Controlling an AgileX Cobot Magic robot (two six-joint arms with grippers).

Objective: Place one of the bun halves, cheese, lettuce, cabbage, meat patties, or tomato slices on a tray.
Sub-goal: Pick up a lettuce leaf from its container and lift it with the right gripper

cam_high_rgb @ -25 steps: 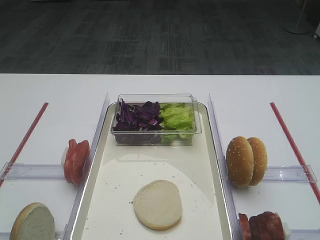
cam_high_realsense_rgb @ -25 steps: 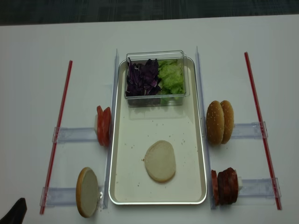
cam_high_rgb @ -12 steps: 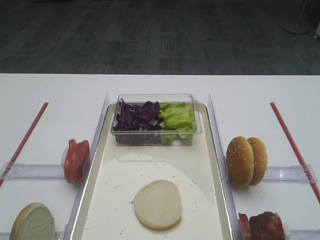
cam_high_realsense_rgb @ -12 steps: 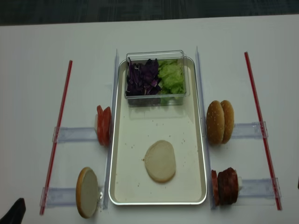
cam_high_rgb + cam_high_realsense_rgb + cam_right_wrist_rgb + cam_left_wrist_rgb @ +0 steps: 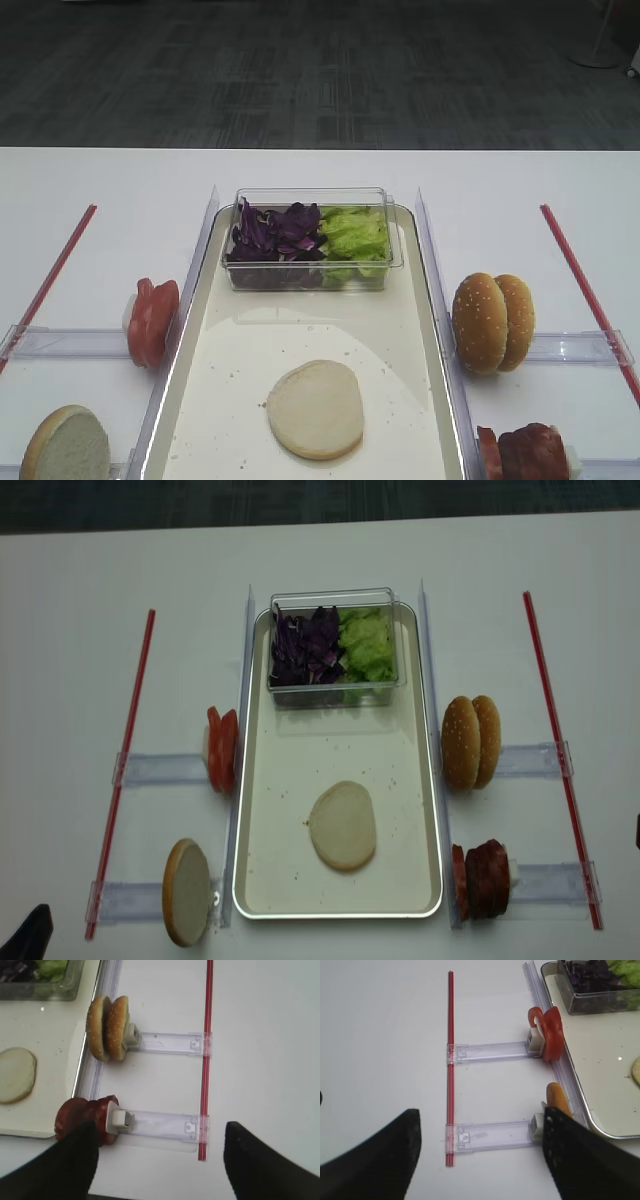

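A pale bun half [image 5: 314,408] lies flat on the cream tray [image 5: 210,370]. At the tray's far end a clear box holds purple cabbage [image 5: 272,230] and green lettuce [image 5: 352,232]. Tomato slices [image 5: 152,322] and another bun half [image 5: 66,445] stand on edge left of the tray. Sesame bun halves [image 5: 492,322] and meat patties [image 5: 525,452] stand on its right. No cheese is in view. My right gripper [image 5: 160,1160] is open off to the right of the patty holder, away from the meat patties [image 5: 80,1112]. My left gripper [image 5: 480,1155] is open off to the left of the bun holder.
Clear plastic holder rails [image 5: 160,770] run out from the tray on both sides. A red strip [image 5: 125,760] lies on the left and another red strip [image 5: 555,750] on the right. The tray has tall clear side walls [image 5: 432,270].
A dark sliver of the right gripper has appeared at the right edge of the realsense view and crept up. The left gripper's tip at bottom left shows slightly less. The food has not moved.
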